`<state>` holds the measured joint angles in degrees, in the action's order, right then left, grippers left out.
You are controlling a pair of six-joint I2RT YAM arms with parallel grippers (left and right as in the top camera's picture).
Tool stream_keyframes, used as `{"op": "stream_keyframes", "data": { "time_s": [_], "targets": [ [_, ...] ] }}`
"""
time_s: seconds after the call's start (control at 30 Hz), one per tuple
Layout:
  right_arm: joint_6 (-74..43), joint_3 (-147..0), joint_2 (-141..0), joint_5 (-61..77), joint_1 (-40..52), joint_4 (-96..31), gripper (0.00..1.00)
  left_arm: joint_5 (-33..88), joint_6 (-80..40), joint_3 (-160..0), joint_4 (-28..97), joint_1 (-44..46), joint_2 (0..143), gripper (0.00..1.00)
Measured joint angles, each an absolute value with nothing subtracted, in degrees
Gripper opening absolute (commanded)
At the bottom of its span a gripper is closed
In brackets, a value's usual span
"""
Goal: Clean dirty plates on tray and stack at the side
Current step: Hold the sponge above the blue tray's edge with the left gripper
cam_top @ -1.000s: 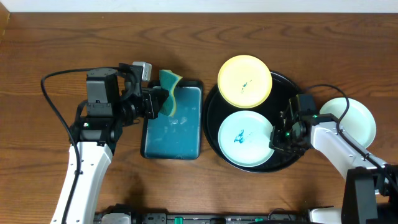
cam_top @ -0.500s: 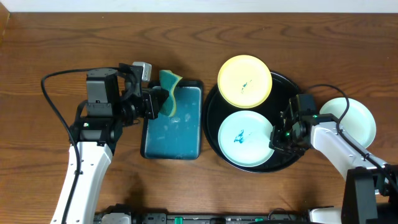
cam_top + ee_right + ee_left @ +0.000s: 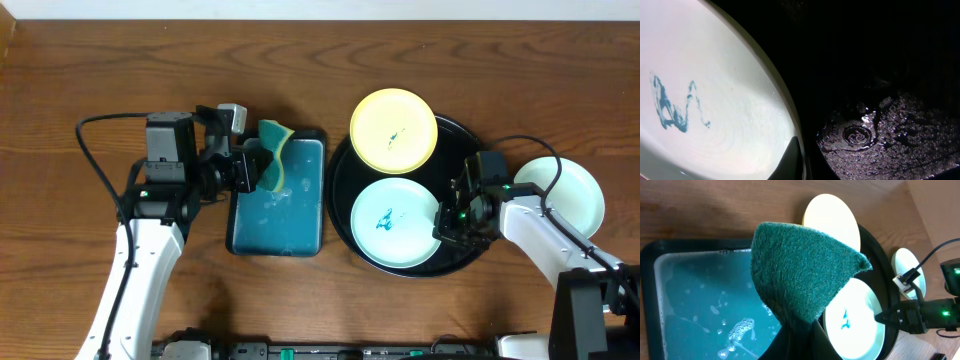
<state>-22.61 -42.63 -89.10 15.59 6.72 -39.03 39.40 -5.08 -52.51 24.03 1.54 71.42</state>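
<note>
left fingers [image 3: 248, 166]: clenched on green sponge [image 3: 800, 270], mid-left, above wet teal tray [image 3: 285, 215] | right fingers [image 3: 447, 222]: at smeared mint plate [image 3: 392, 222] rim, lower part of black tray [image 3: 455, 150], grip cannot tell | yellow plate [image 3: 393, 130]: tray's upper edge | third plate [image 3: 580, 195]: bench [image 3: 100, 60], far right

We see a rect. teal tray [image 3: 285, 215] on the wood table [image 3: 100, 70], w/ shallow soapy water & bubbles inside. Over its top-left corner we spot a folded sponge [image 3: 273, 150]: green scour side, yellow back.
</note>
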Motion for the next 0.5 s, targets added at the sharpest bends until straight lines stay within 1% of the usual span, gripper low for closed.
{"op": "stream_keyframes", "data": {
  "time_s": [0.5],
  "targets": [
    [-22.6,-42.6,-89.1,15.6,6.7,-39.0,0.01,39.0,-5.1,-52.5,24.3,1.5,78.7,0.07]
  ]
}}
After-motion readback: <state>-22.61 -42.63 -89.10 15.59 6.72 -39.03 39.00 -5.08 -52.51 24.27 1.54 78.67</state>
